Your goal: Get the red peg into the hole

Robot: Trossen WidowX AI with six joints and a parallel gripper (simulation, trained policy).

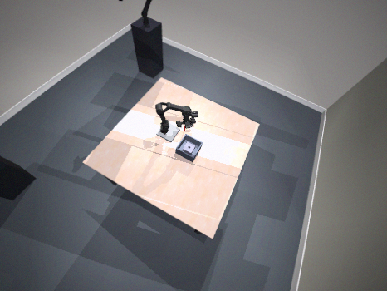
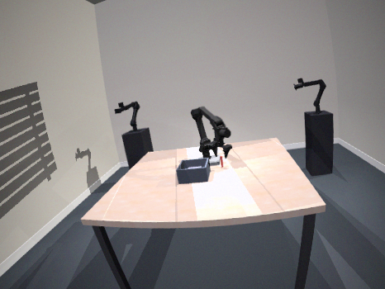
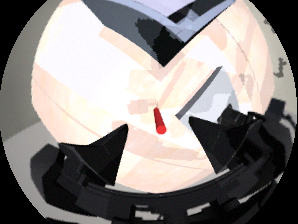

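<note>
Gripper (image 1: 186, 125) (image 2: 216, 153) (image 3: 158, 123): fingers spread nearly as wide as they go, with nothing held; the fingertips point down toward the table, and the wrist view shows one on each side of the peg.
Order: left to right across the exterior view.
Striped shadow (image 2: 35, 128): dark slats across the left wall.
Left pedestal (image 1: 14, 179) (image 2: 138, 144): dark, beyond the table, with a second black arm (image 2: 134, 116) on top.
Table (image 1: 166, 179) (image 2: 144, 198) (image 3: 57, 92): pale wood, crossed by a bright white band of light.
Open box (image 1: 185, 155) (image 2: 193, 175) (image 3: 120, 30): dark blue-grey, resting on the table near the peg.
Plate (image 1: 185, 145): pale, at the bottom of the box, its hole (image 1: 189, 147) uncovered.
Working arm (image 1: 176, 107) (image 2: 198, 121): black, bent over at the elbow, reaching down.
Base plate (image 1: 171, 138) (image 3: 212, 100): light grey, under the arm's foot.
Red peg (image 1: 184, 129) (image 2: 221, 161) (image 3: 158, 120): upright on the table, outside the box, apart from it.
Right pedestal (image 1: 149, 50) (image 2: 319, 144): dark, carrying a third black arm (image 1: 144, 14) (image 2: 319, 92).
</note>
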